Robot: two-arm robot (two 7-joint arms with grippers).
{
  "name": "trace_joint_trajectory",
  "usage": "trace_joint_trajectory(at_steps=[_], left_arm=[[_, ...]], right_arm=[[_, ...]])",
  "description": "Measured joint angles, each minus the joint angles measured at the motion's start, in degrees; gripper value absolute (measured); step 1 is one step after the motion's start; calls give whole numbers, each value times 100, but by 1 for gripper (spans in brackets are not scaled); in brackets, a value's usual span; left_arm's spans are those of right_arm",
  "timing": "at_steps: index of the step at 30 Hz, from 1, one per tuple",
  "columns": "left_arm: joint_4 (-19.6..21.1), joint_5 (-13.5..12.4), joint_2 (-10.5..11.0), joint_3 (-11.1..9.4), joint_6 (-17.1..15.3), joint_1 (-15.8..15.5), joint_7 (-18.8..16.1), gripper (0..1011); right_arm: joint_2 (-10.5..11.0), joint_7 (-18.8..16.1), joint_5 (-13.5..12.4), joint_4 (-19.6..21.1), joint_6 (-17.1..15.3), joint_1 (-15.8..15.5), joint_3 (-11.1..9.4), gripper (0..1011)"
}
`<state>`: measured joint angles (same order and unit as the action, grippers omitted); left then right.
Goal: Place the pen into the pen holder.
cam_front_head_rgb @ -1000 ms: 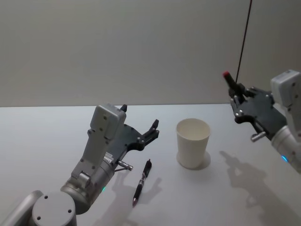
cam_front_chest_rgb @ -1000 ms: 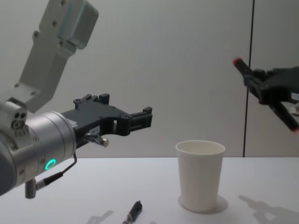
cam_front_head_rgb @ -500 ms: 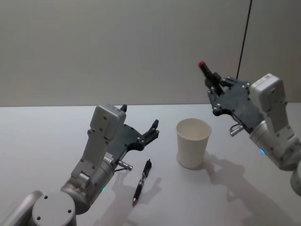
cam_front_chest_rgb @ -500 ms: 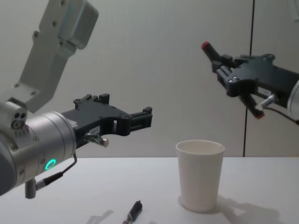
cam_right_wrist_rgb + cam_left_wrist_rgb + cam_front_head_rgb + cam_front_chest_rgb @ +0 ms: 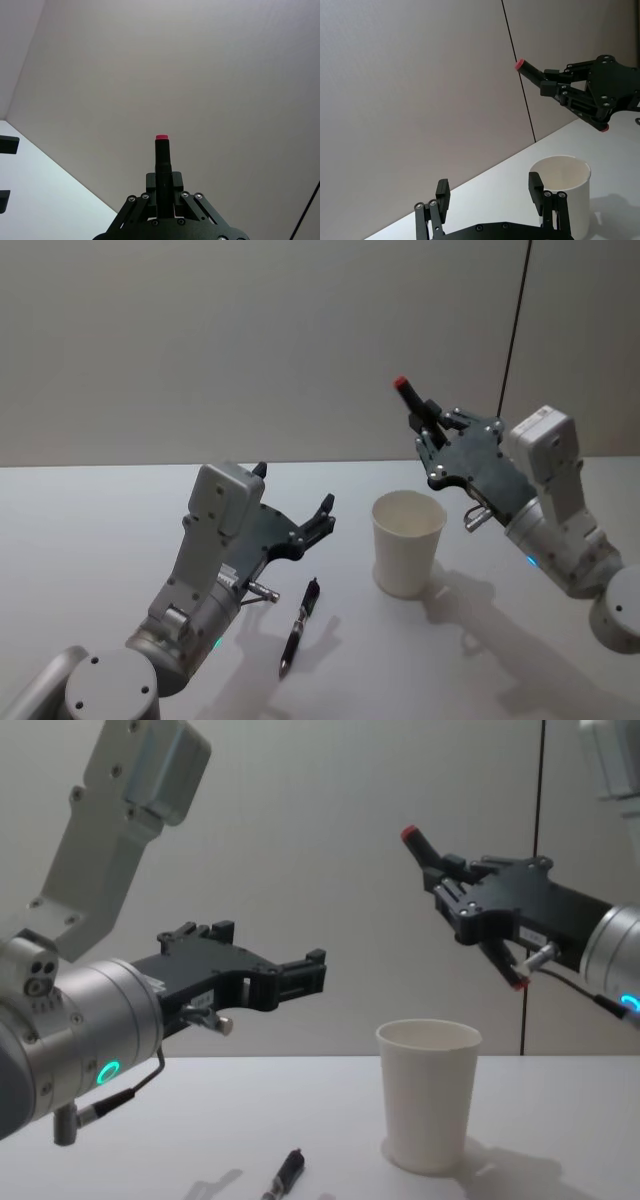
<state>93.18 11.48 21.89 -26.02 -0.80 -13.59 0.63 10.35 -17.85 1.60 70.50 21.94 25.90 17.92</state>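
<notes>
R gripper point(image 5: 432, 432) clamps red-capped pen point(image 5: 412, 400) tilted above pen holder point(image 5: 407, 545); L gripper point(image 5: 296, 490) spread wide, idle

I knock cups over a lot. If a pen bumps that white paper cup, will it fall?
Quite possibly. The paper cup looks empty and thin, so probably light. It stands tall on a narrower base, so a bump near its rim could tip it.
</notes>
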Motion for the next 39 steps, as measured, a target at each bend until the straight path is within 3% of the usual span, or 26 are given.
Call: trace_joint_trajectory(at_steps=[21,39], left_arm=[[0,0,0,0,0,0,0,1004],[0,0,0,0,0,0,0,1004]], right_arm=[[-285,-621,-624,-1122,800,452,82,167],[-434,-868,-839,-1807,1061,808,69,167]])
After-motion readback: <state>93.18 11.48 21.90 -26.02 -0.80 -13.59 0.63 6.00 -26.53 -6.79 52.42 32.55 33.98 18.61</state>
